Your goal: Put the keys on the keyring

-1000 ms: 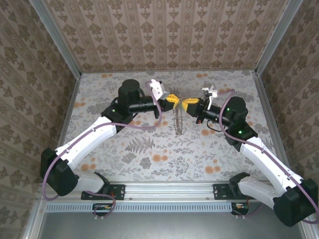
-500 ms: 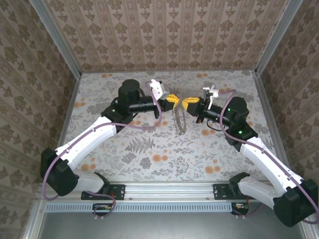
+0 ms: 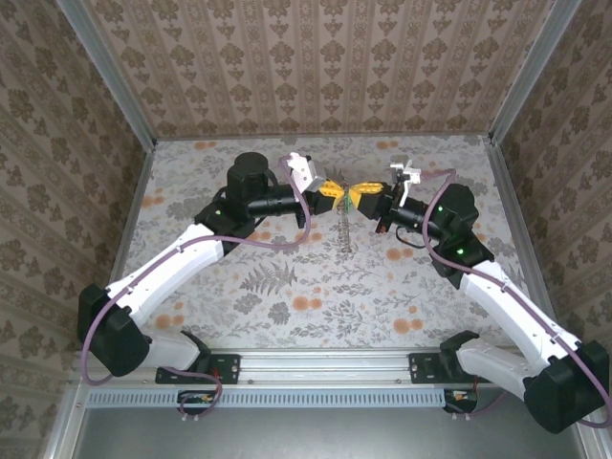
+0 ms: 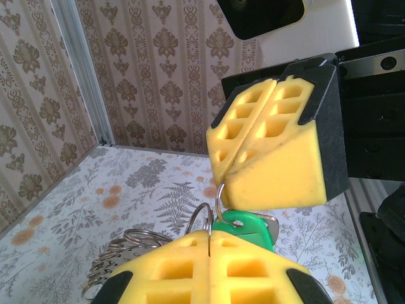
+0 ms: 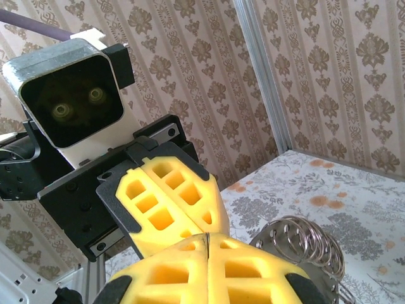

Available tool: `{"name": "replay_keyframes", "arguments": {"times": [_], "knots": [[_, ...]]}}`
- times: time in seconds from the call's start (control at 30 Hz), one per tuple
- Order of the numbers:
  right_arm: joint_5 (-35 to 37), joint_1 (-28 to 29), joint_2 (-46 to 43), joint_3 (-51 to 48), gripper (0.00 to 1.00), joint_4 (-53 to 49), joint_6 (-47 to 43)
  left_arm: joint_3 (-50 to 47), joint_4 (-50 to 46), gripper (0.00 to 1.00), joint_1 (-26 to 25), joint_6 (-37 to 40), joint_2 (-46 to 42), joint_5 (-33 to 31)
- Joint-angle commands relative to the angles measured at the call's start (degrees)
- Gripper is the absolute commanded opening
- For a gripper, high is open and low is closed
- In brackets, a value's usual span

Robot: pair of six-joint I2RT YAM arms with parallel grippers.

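Note:
Above the table's middle my left gripper (image 3: pixel 336 191) and right gripper (image 3: pixel 357 194) meet tip to tip, both shut. The keyring (image 3: pixel 342 231) hangs below them, edge-on. In the left wrist view my left gripper (image 4: pixel 209 238) pinches a thin silver loop of the keyring (image 4: pixel 121 249), whose bunch of rings hangs to its left. Above it my right gripper (image 4: pixel 219 182) pinches a thin wire ring threaded through the hole of the green key (image 4: pixel 248 229). The key dangles between the two sets of pads. In the right wrist view the keyring's coils (image 5: pixel 305 243) sit behind my right gripper (image 5: pixel 207 238).
Patterned walls (image 3: pixel 316 67) close in the floral table (image 3: pixel 287 287) at the back and both sides, with aluminium posts (image 3: pixel 115 86) at the corners. A metal rail (image 3: pixel 325 368) runs along the near edge between the arm bases.
The hanging keyring has swung and turned, from a partly open hoop to edge-on. The right gripper has stayed in place against the left one. Both stay shut.

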Motion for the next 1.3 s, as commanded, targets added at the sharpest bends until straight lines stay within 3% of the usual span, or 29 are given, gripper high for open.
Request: {"name": "replay_keyframes", "arguments": {"times": [0.0,0.77,1.27], "knots": [[-0.52,0.15,0.66,2.25,0.0,2.27,0.69,1.82,1.6,0.0,-0.59,0.65,-0.79,1.27],[4.66,-2.27,0.9,-0.75,0.0,-1.2,-1.62,-0.19,4.26,0.0,-0.81,-0.5,-2.69,0.82],[2.63,-3.6,-0.08,-3.08,0.0,-2.22,-0.44,-1.34,7.24,0.0,-0.58,-1.8,-3.34,-1.45]]}}
